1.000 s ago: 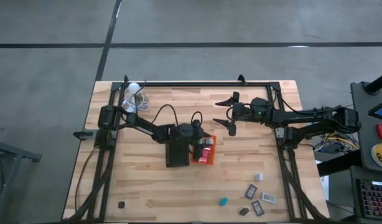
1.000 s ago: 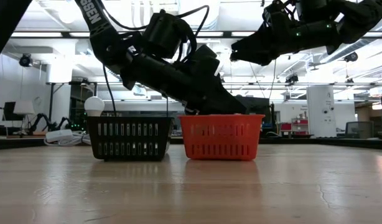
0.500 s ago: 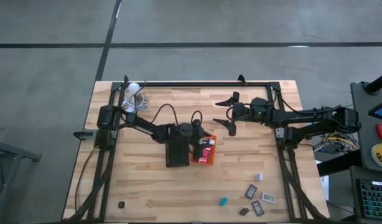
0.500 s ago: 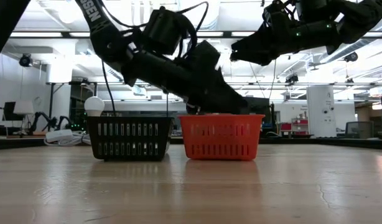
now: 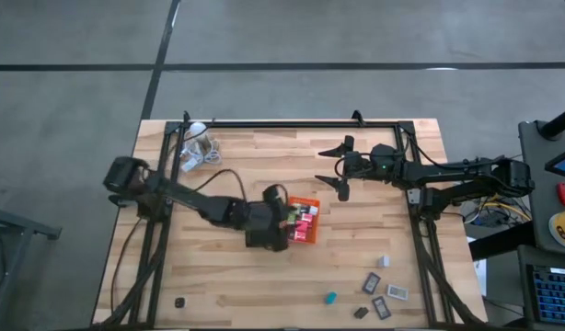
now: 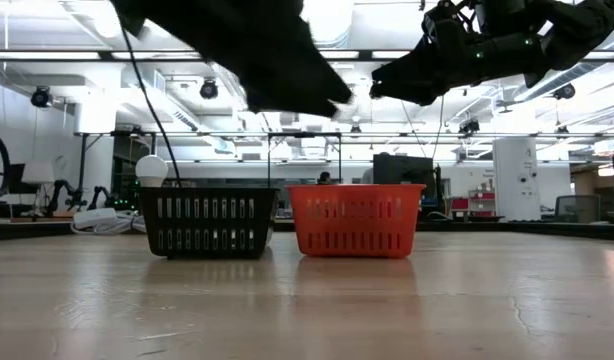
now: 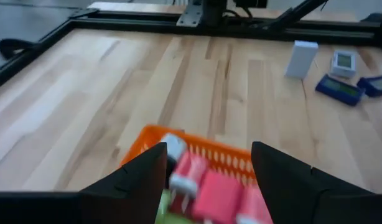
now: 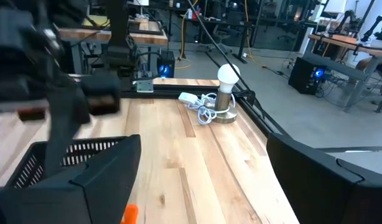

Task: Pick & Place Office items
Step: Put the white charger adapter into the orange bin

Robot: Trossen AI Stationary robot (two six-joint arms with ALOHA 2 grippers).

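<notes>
High view: my left gripper hangs over the table's middle, above the orange tray, fingers apart and empty. Red and pink items lie in that tray. More items lie loose near the table's front right corner, one dark item at the front left corner. My right gripper waits raised toward the back edge, fingers spread wide, holding nothing.

My left arm covers most of the black tray. The pink pieces in my orange tray blur; loose items on the table include a white block and small devices with screens.
</notes>
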